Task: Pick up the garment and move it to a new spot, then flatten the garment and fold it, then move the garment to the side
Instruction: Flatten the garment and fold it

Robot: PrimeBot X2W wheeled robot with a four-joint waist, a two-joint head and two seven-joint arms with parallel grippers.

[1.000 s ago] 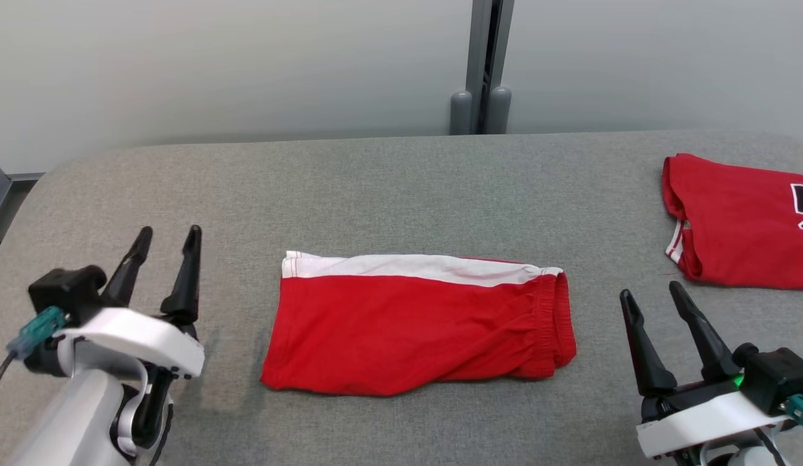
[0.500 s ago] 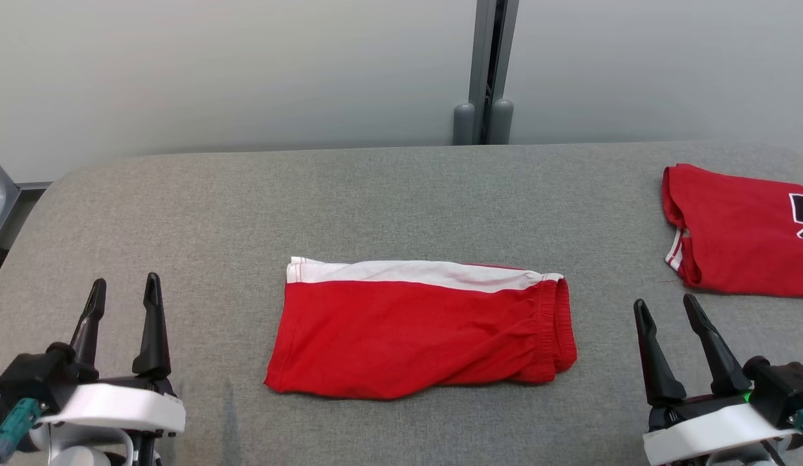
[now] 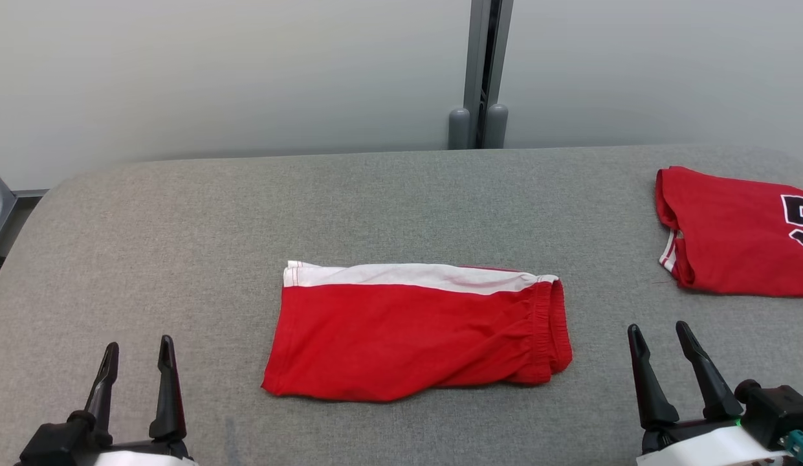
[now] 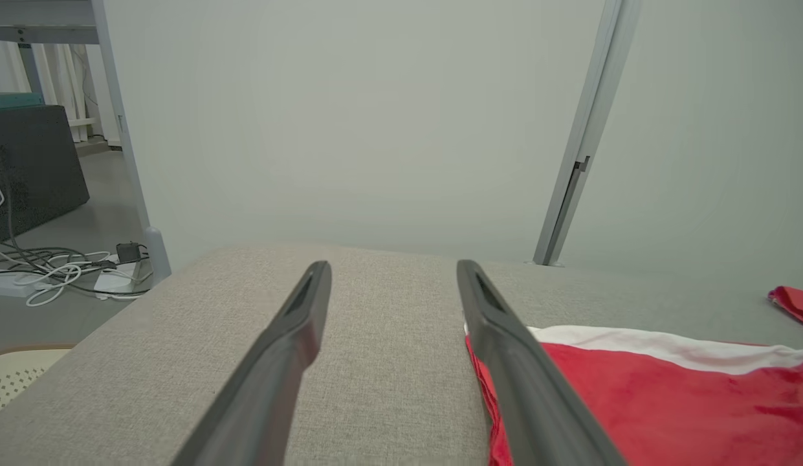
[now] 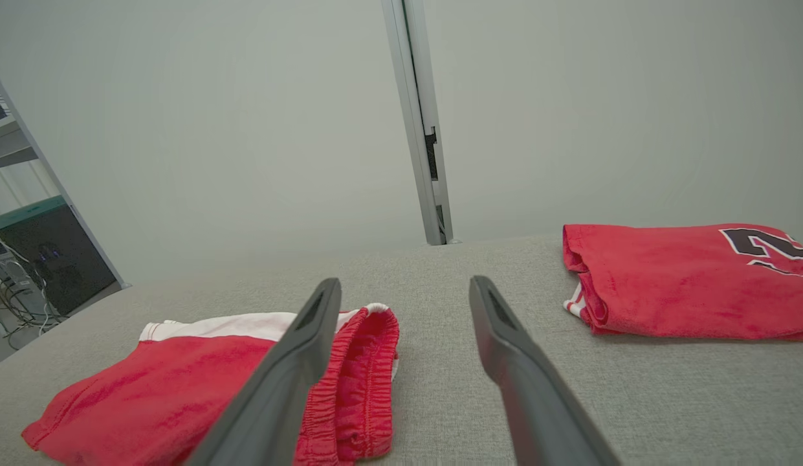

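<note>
The garment (image 3: 414, 333), red shorts with a white band along the far edge, lies folded flat in the middle of the grey table (image 3: 375, 200). Its elastic waistband faces right. My left gripper (image 3: 138, 346) hangs open at the lower left, well clear of the cloth. At the lower right my right gripper (image 3: 660, 330) is open too, just right of the waistband. The left wrist view has the shorts (image 4: 653, 395) to the right of the open gripper (image 4: 393, 266). In the right wrist view the waistband (image 5: 369, 382) sits behind the left fingertip of the open gripper (image 5: 404, 283).
A second folded red garment (image 3: 737, 236) with dark lettering lies at the table's far right, also seen as a red shirt (image 5: 686, 281). A pale wall with a grey post (image 3: 479, 71) stands behind the table. Cables (image 4: 58, 272) lie on the floor left of it.
My left gripper has drawn back toward the bottom edge, from beside the shorts to the lower left corner. My right gripper has pulled back slightly. The head view has shifted a little.
</note>
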